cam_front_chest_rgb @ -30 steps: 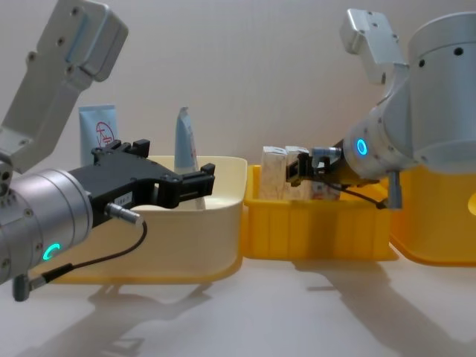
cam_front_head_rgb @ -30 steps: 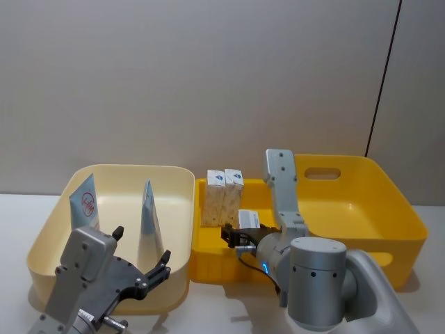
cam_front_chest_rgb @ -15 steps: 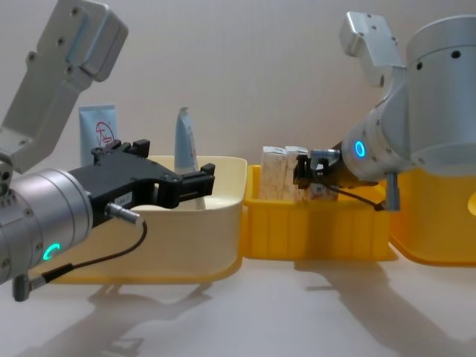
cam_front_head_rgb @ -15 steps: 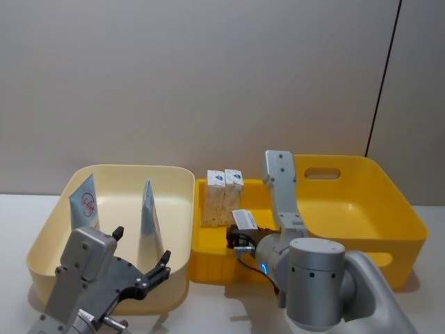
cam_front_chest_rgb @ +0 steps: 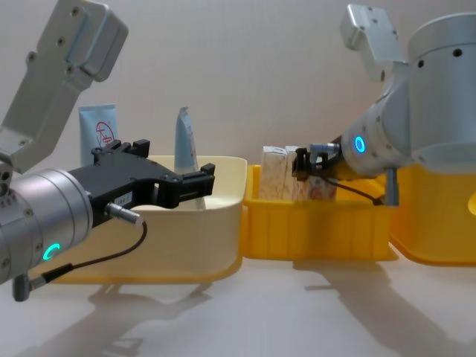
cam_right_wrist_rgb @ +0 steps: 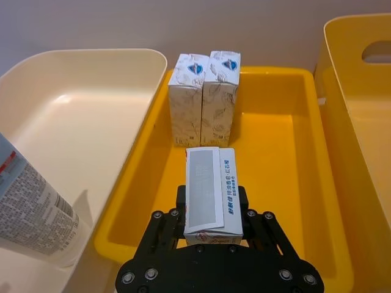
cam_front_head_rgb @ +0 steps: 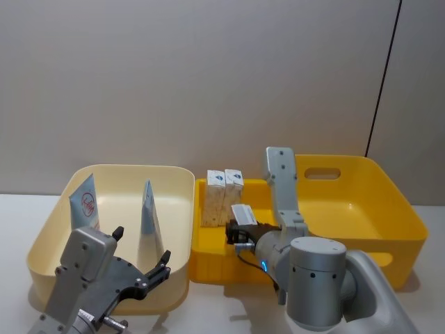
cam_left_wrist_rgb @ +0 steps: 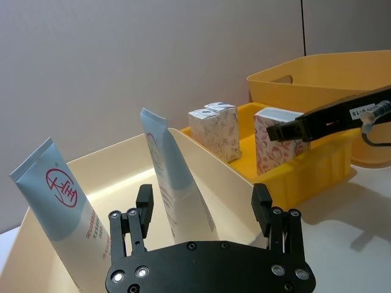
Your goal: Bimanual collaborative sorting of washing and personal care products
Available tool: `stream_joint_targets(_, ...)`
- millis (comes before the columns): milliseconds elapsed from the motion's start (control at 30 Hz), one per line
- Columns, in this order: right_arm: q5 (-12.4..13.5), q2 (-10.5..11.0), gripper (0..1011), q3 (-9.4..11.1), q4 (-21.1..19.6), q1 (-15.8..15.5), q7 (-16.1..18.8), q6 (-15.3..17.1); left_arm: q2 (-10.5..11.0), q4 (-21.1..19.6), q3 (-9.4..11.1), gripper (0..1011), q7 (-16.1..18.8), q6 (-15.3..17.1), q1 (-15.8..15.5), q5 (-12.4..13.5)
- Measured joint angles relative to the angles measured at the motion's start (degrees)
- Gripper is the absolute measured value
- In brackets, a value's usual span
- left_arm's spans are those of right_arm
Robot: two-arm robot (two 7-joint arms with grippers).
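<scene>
We are recording the large yellow bin on the right. The chest view is cutting it off at the edge, and the right arm is covering its upper part there.

The cream bin is sitting on the left. It is touching, or just beside, the small yellow bin in the middle.

The left gripper is hovering at the near side of the cream bin with its fingers spread wide and holding nothing.

The right gripper is reaching over the small yellow bin and pinching a carton by its sides.

Two tubes are standing upright in the cream bin. One tube is at the left wall, and the left arm is hiding its foot in the head view. The other tube is standing nearer the middle.

Two cartons are standing side by side, touching, at the far left corner of the small yellow bin.

The bin wall is hiding the base of the held carton in the chest view, so we cannot tell whether it is touching the floor. The carton print is too small to read.

Against the frames of a second ago, the right gripper and its carton are sitting nearer the standing pair. The left gripper is showing no change.
</scene>
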Motion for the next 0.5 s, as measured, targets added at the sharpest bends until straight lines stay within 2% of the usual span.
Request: stream_joint_targets(500, -2.0, 1.0, 410, -1.1, -4.1, -1.1, 1.3, -6.5, 0.0, 0.0, 0.0, 1003, 0.0, 0.0, 0.0, 0.0)
